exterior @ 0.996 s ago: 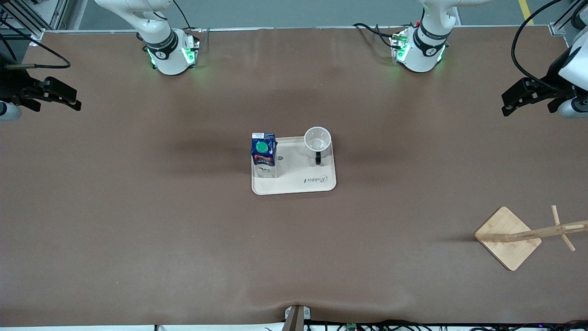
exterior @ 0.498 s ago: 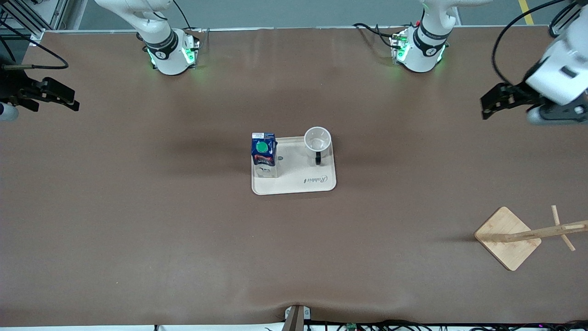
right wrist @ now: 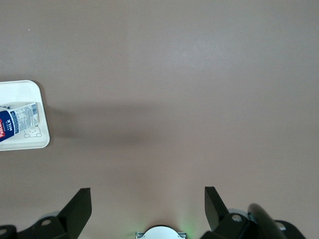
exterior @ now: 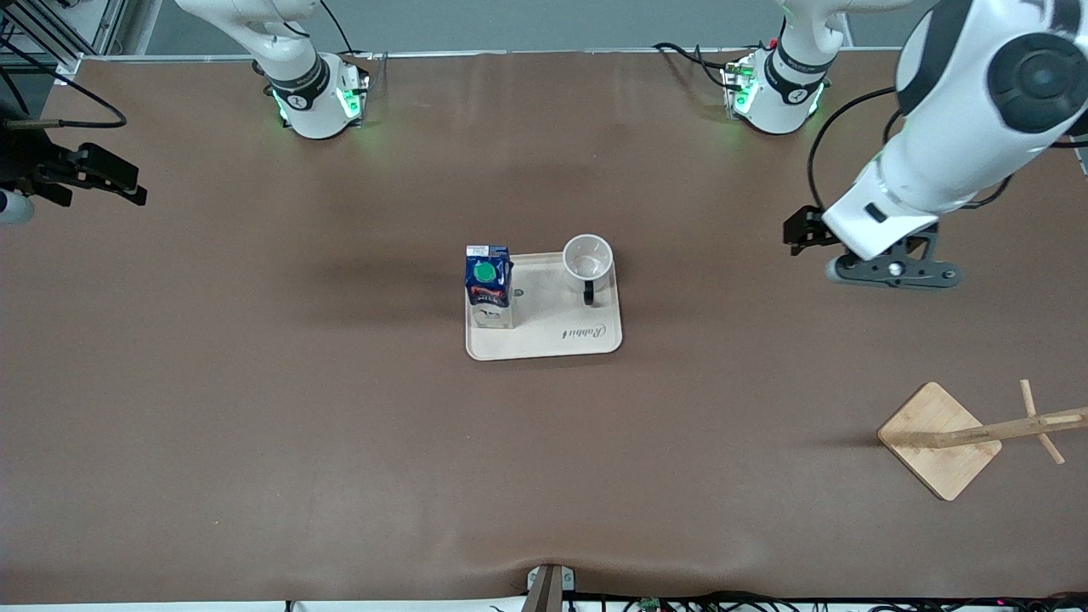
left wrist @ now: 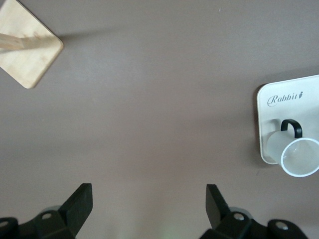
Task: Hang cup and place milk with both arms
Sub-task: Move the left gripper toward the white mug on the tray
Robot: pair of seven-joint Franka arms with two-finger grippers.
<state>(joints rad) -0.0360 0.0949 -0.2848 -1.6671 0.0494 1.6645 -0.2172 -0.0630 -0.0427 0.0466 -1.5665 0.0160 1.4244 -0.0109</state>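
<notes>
The cup point(exterior: 588, 259), white with a black handle, stands upright on a cream tray point(exterior: 552, 340) at the table's middle. The milk point(exterior: 489, 285), a dark-blue carton with a green cap, stands on the same tray at the side toward the right arm's end. My left gripper point(exterior: 799, 231) hangs open and empty over bare table between the tray and the left arm's end. In the left wrist view the cup point(left wrist: 299, 155) lies well off from the left gripper point(left wrist: 148, 199). My right gripper point(exterior: 127, 183) waits open at the right arm's end. The right wrist view shows the right gripper point(right wrist: 148, 201) and the milk point(right wrist: 17, 122).
A wooden hanging rack with a square base point(exterior: 939, 438) and a pegged post point(exterior: 1020, 425) stands nearer the front camera, at the left arm's end. Its base point(left wrist: 27, 55) also shows in the left wrist view. The table is covered by a brown mat point(exterior: 340, 442).
The left arm has swung in from the table's end toward the tray, its gripper still open. The right arm has hardly moved. Cup and milk have stayed put.
</notes>
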